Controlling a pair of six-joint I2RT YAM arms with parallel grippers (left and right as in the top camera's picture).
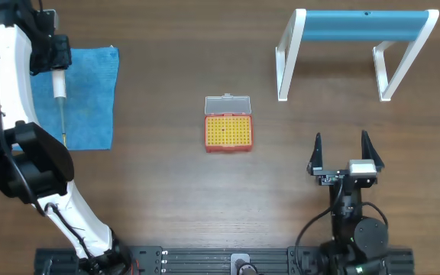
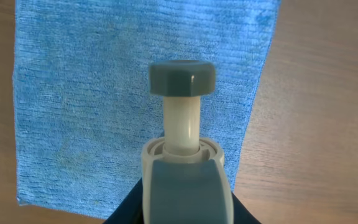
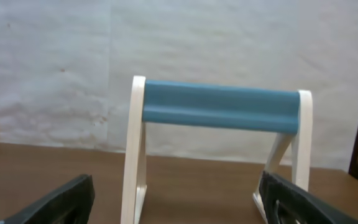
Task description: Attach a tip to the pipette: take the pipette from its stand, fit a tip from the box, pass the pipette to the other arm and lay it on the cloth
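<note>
Counter point(image 1: 166, 206): dark wood. It carries everything you are working with, and both pincers are over it.
Stand point(image 1: 361, 25): white legs with a blue crossbar. It is straight ahead of your right pincer point(image 1: 345, 145) and well apart from it. The right wrist view faces it square on.
Cloth point(image 1: 90, 84): blue, spread flat on the counter directly beneath your left pincer point(image 1: 50, 55). It is far across from the right pincer.
Right pincer: fingers spread wide apart and aimed at the stand. It sits close to its own arm's base.
Left pincer: clamped on the pipette point(image 1: 59, 85) at the upper body, just below the plunger. It is held over the cloth.
Tip box point(image 1: 228, 131): orange base with rows of yellow tips and a clear lid folded back. It lies between your two pincers, well apart from both and somewhat nearer the right one.
Pipette: pale barrel with a grey plunger knob point(image 2: 183, 77) that points away from the left pincer. The shaft runs from the pincer along the cloth. You cannot tell whether it touches the cloth.
Tip point(image 1: 64, 138): yellowish, on the pipette's end farthest from the left pincer. It is over the cloth, near its edge.
</note>
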